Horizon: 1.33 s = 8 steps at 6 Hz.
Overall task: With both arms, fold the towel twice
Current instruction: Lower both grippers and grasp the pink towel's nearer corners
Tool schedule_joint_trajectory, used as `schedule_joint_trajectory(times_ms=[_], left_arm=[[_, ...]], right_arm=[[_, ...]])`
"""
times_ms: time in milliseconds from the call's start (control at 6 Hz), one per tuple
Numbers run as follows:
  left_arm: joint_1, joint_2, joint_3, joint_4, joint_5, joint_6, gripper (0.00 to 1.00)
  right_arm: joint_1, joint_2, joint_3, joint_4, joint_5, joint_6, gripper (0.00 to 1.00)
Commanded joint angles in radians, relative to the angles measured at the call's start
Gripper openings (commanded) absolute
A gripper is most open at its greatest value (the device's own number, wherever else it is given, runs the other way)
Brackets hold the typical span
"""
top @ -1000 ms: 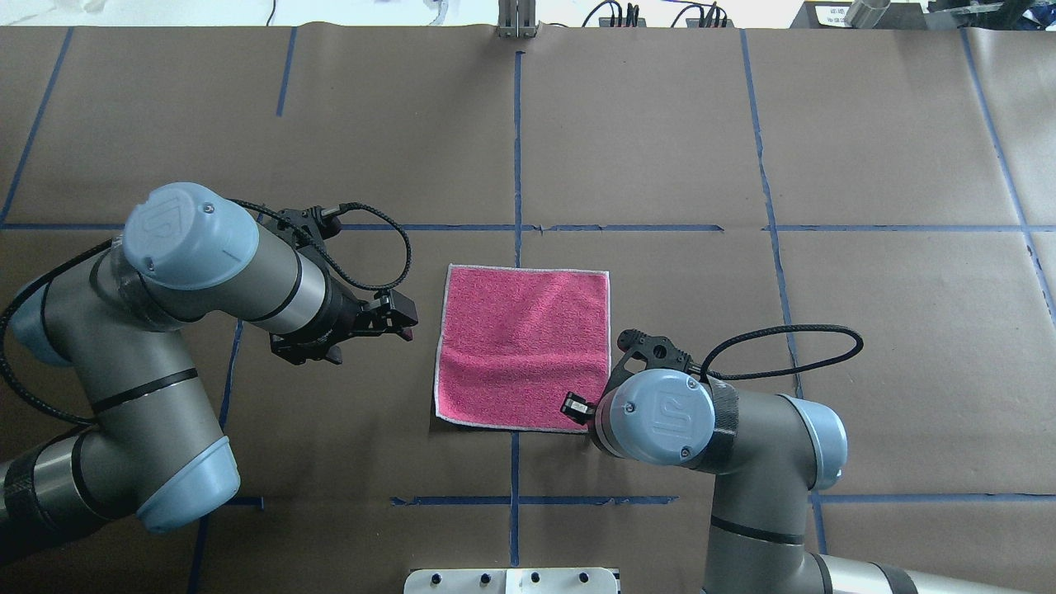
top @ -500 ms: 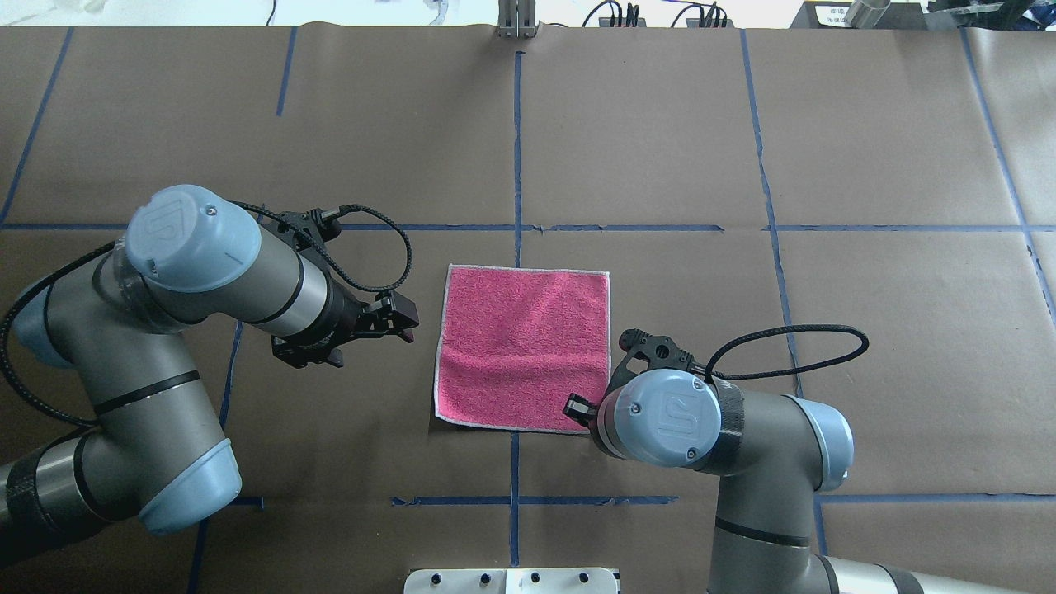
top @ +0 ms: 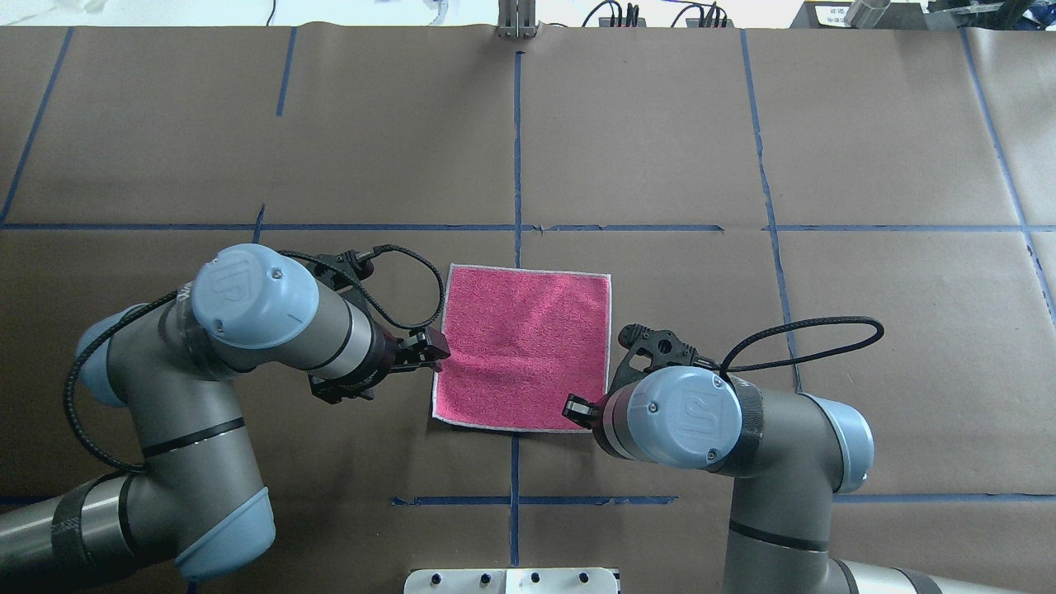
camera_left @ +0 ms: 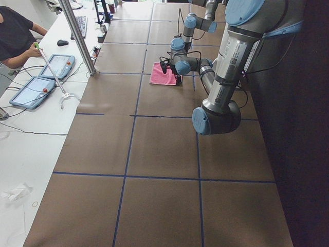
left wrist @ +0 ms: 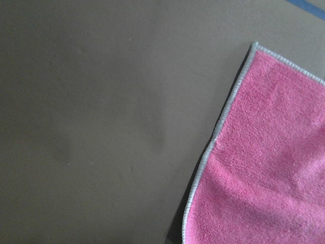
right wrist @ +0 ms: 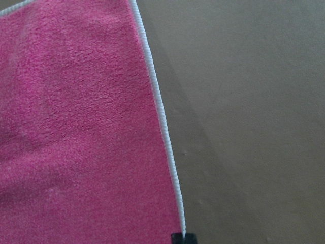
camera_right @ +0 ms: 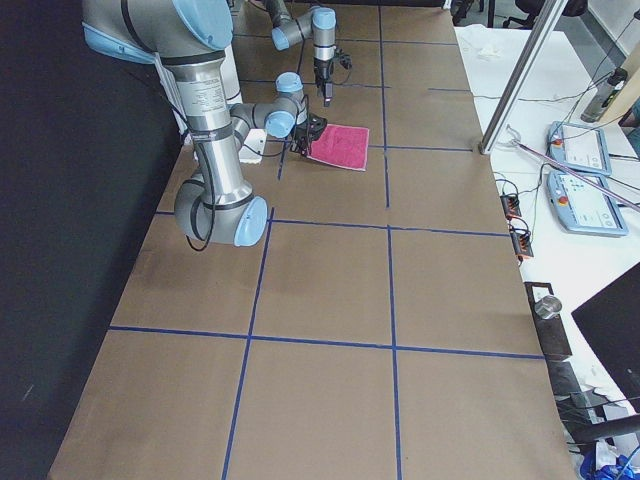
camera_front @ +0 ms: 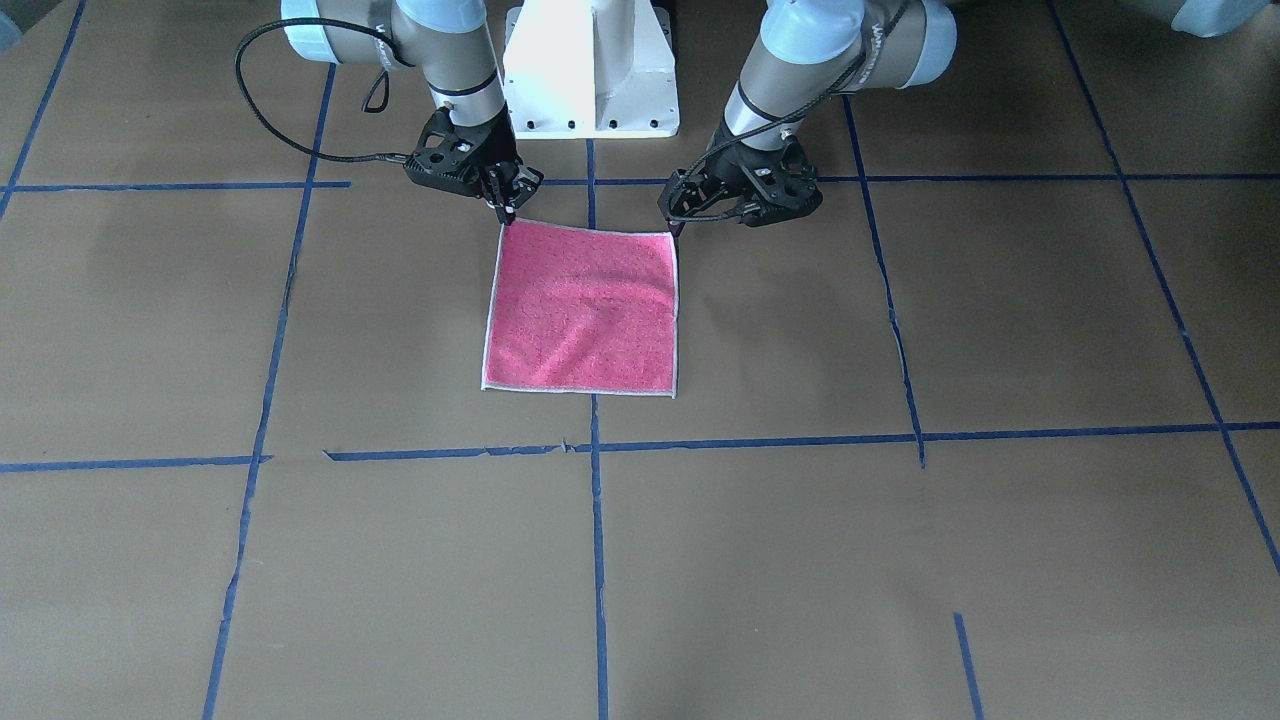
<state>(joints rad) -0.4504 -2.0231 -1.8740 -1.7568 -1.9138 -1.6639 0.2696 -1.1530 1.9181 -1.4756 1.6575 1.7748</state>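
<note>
L arm (top: 272, 322) swung in over the last half sec. Overhead, its jaws were well clear of the towel's (top: 528, 346) 9 o'clock side; now they sit at the edge, approx 8 o'clock. R arm (top: 685, 417) barely shifted, and its jaws sit at the 5 o'clock corner. Towel lies mostly flat, pink up, mid counter (top: 660, 148), w/ a slight ridge across it.

Front view: both jaws point down by the two robot-side corners, at 11 and 1 o'clock of the towel there. R closed; L open or closed, can't tell.

L wrist cam: hem bows a little, no fingers in shot.

R wrist cam: hem runs down to a black tip at 6 o'clock.

Side views: too far off to add anything.

Likely meaning: both arms are nearly staged for the 1st fold. Only R's corner looks slightly lifted yet, so neither fold is done.
</note>
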Motion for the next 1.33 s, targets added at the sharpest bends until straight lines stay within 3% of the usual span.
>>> schedule_joint_trajectory(times_ms=[0,667,1167], left_arm=[[0.041,-0.035,0.07,-0.006,0.013,-0.033,0.99],[0.073,-0.057,0.108,-0.01,0.024,-0.068,0.49],[0.082,-0.055,0.108,-0.012,0.024,-0.066,0.38]], right_arm=[[0.014,0.004,0.004,-0.008,0.008,-0.012,0.0],[0.034,0.004,-0.001,-0.009,0.051,-0.006,0.0],[0.039,0.001,-0.002,-0.008,0.053,-0.006,0.0]])
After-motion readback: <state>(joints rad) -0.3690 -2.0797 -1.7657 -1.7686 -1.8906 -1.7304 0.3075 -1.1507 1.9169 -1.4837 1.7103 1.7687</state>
